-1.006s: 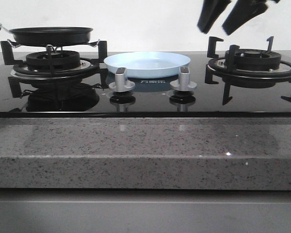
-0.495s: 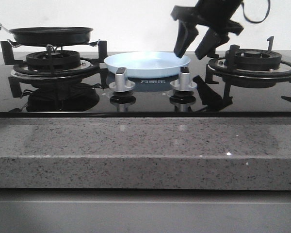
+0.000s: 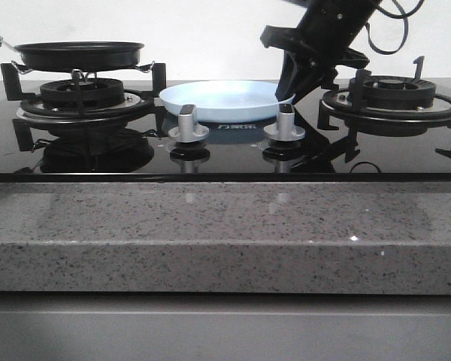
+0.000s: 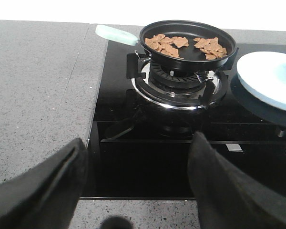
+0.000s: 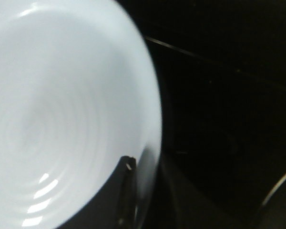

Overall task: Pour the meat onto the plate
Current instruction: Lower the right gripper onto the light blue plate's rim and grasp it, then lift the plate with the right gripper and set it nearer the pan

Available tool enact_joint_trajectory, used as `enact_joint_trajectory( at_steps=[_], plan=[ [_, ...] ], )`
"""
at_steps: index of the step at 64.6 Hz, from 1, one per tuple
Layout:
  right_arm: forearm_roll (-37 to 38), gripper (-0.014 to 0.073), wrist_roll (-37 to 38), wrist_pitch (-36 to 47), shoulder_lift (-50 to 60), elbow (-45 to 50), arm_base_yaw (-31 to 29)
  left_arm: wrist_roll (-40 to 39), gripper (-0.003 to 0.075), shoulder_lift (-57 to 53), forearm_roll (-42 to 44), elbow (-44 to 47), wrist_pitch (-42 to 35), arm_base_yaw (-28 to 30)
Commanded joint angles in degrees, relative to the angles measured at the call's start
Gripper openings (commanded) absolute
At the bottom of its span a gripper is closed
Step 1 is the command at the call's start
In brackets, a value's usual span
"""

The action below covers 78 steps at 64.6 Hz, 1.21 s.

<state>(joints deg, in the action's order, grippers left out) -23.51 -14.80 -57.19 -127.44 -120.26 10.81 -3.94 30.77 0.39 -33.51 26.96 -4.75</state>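
The meat (image 4: pixel 183 44) lies as reddish-brown chips in a black frying pan (image 4: pixel 188 56) on the left burner; in the front view only the pan's side (image 3: pixel 79 54) shows. The pale blue plate (image 3: pixel 225 98) sits between the two burners. My right gripper (image 3: pixel 295 84) is down at the plate's right rim. In the right wrist view the gripper (image 5: pixel 145 167) straddles that rim, one finger (image 5: pixel 124 191) inside the plate (image 5: pixel 62 105), and looks shut on it. My left gripper (image 4: pixel 138 143) hangs open over the hob's front edge, away from the pan, holding nothing.
Two silver knobs (image 3: pixel 189 124) (image 3: pixel 284 124) stand in front of the plate. The right burner's black grate (image 3: pixel 395 94) is bare, just beside the right arm. The pan's pale green handle (image 4: pixel 115 34) points away from the plate. A granite counter (image 3: pixel 225 233) runs along the front.
The right gripper came down from high on the right to the plate's right rim, and its fingers closed together there. The plate shifted slightly left.
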Motion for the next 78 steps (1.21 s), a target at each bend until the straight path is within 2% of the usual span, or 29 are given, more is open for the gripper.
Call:
enact_joint_trajectory(
  at_steps=[1, 9, 23, 36, 45, 62, 78],
  plan=[
    [-1.56, 0.0018, -0.85, 1.05, 3.51, -1.83, 0.13, -0.17, 0.0459, 0.52, -0.39, -1.89, -4.45, -0.34],
    [-1.61, -0.0072, -0.78, 2.14, 3.51, -1.83, 0.13, -0.17, 0.0459, 0.52, -0.39, -1.89, -4.45, -0.34],
    [-5.29, -0.0066, -0.78, 4.45, 6.65, -1.83, -0.28, -0.17, 0.0459, 0.52, -0.39, -1.89, -4.45, -0.34],
    [-6.93, -0.0066, -0.78, 0.09, 12.64, -0.34, -0.43, -0.17, 0.0459, 0.52, -0.39, -1.89, -4.45, -0.34],
    [-7.04, -0.0066, -1.30, 2.97, 18.63, 8.26, 0.06, -0.17, 0.0459, 0.52, -0.39, -1.89, -4.45, -0.34],
    [-7.59, -0.0067, -4.36, 12.00, 30.85, 29.95, 3.38, -0.17, 0.0459, 0.52, -0.39, -1.89, -4.45, -0.34],
    [-8.35, -0.0068, -4.36, 17.12, 35.87, 40.78, 3.70, -0.17, 0.0459, 0.52, -0.39, -1.89, -4.45, -0.34]
  ],
)
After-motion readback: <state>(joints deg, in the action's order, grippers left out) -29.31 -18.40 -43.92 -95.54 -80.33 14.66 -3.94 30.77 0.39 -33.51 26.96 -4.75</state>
